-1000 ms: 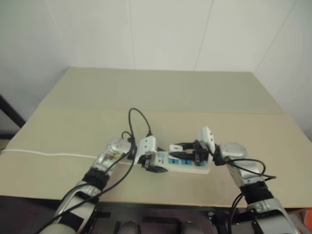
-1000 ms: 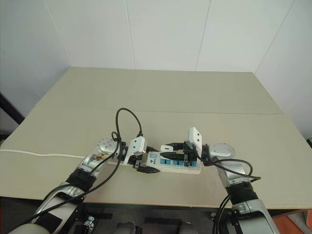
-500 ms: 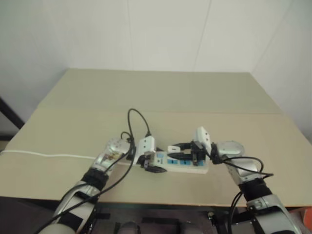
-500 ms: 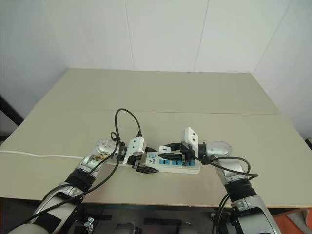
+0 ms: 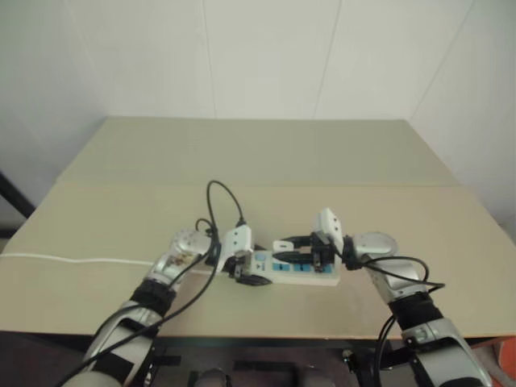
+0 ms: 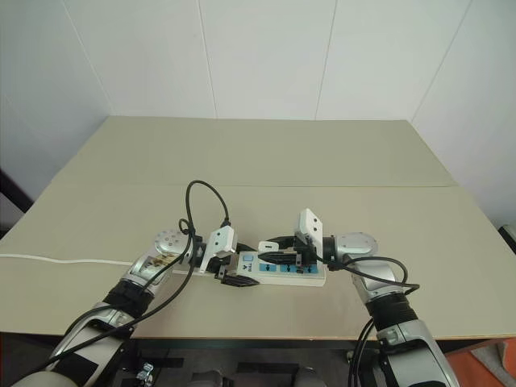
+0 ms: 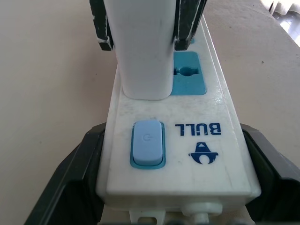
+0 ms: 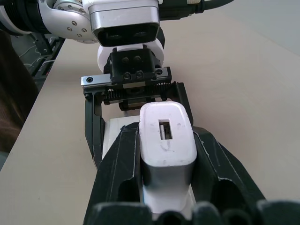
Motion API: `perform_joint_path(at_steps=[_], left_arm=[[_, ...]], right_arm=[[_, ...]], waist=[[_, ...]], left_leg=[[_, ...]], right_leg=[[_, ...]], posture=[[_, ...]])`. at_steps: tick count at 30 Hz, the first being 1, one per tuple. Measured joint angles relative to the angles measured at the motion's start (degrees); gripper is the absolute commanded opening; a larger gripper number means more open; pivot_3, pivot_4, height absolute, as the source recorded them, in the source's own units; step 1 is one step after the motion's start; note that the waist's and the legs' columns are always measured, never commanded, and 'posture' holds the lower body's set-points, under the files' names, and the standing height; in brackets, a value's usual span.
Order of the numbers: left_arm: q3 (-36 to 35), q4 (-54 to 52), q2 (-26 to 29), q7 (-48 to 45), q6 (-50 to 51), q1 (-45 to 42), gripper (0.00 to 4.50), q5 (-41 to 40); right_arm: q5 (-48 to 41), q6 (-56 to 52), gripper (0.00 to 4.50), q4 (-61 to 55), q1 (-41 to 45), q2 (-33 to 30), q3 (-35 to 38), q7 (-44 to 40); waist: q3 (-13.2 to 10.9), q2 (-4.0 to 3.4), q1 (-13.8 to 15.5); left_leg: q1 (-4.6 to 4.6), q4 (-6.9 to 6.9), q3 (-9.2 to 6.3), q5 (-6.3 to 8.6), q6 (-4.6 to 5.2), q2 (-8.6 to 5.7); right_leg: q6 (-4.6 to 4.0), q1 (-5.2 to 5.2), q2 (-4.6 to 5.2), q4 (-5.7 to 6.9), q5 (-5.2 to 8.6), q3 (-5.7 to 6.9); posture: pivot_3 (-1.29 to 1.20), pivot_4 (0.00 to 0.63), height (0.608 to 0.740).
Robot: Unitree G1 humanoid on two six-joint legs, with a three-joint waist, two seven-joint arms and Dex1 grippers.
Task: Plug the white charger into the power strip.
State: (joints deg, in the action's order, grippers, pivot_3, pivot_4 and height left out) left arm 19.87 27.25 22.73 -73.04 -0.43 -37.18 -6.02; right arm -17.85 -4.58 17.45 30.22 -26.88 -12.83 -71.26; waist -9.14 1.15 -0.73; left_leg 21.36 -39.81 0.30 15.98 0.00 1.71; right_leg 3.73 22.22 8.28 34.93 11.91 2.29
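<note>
Where "BULL" (blue) marks the power strip (image 7: pixel 220 108).

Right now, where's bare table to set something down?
The far half of the table behind the power strip is bare, as is its right side. It is crowded at the strip, where the left pincer and right pincer with the white charger meet.

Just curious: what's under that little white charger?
The white charger stands on the power strip, over a blue socket beside the switch. Its prongs and that socket are covered.
</note>
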Motion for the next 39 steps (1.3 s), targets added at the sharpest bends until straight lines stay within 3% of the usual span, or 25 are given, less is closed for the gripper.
perform_joint_path(at_steps=[7,13,15,17,25,28,33,39], left_arm=[[-0.1,-0.2,0.1,0.1,0.2,0.2,3.32,-0.1],[-0.1,-0.3,0.1,0.2,0.2,0.2,3.32,-0.1],[-0.1,-0.4,-0.1,0.5,0.1,0.4,4.08,-0.1],[-0.2,-0.2,-0.3,2.2,0.5,0.5,4.47,0.5],[-3.8,-5.5,1.6,0.8,3.6,2.6,4.47,-3.3],[-7.2,-13.5,5.5,-2.2,8.0,4.2,4.47,-8.6],[-14.2,-24.6,16.4,-7.7,14.2,7.2,4.47,-16.6],[-22.0,-26.2,27.9,-11.6,16.5,10.9,4.47,-19.9]], right_arm=[[1.4,-1.3,4.48,-1.8,-0.9,-0.2,-0.3,-1.3],[1.4,-2.2,4.48,-2.9,-1.1,-0.5,-0.1,-1.8],[1.4,-2.2,4.5,-3.3,-1.2,-1.0,0.2,-1.8],[1.1,-2.9,4.5,-3.9,-1.4,-2.7,0.7,-2.1],[-2.4,-5.6,4.5,-8.3,-6.3,-14.9,8.8,-5.6],[-4.6,-6.0,4.5,-11.2,-8.4,-18.7,12.7,-6.2],[-6.2,-6.0,4.5,-12.9,-13.4,-23.5,18.8,-6.2],[-8.0,-6.0,4.5,-13.7,-21.5,-28.0,27.0,-6.2]], waist=[[0.0,0.04,0.0],[0.0,0.04,0.0],[0.0,0.04,0.0],[0.0,0.03,0.2],[-0.1,-0.01,0.3],[-0.3,-0.01,0.0],[-0.4,-0.03,0.1],[-0.4,-0.06,0.2]], left_leg=[[0.0,0.01,0.0,0.0,0.0,0.01],[0.0,0.01,0.0,0.0,0.0,0.01],[0.01,0.0,0.01,0.0,0.0,0.0],[0.06,0.0,0.0,0.0,0.0,-0.01],[1.03,-0.05,0.04,-0.06,-0.1,0.0],[1.02,-0.05,0.05,-0.06,-0.1,0.01],[0.95,-0.03,0.05,-0.06,-0.1,0.03],[0.94,0.0,0.06,-0.05,-0.09,0.04]], right_leg=[[0.0,0.01,0.0,-0.01,0.01,0.0],[0.0,0.01,0.0,-0.03,0.02,0.0],[0.0,0.01,0.0,-0.04,0.02,-0.01],[0.0,0.04,0.01,-0.04,0.02,-0.01],[-0.02,1.04,0.01,0.12,0.0,-0.03],[-0.02,1.01,0.01,0.07,0.0,-0.02],[-0.01,0.96,0.02,0.01,0.02,-0.02],[-0.02,0.97,0.02,0.0,0.04,-0.02]], posture=[[0.0,0.15,0.74],[0.0,0.15,0.74],[0.0,0.15,0.74],[0.0,0.15,0.74],[0.0,0.15,0.74],[0.0,0.15,0.74],[0.0,0.15,0.74],[0.0,0.15,0.74]])
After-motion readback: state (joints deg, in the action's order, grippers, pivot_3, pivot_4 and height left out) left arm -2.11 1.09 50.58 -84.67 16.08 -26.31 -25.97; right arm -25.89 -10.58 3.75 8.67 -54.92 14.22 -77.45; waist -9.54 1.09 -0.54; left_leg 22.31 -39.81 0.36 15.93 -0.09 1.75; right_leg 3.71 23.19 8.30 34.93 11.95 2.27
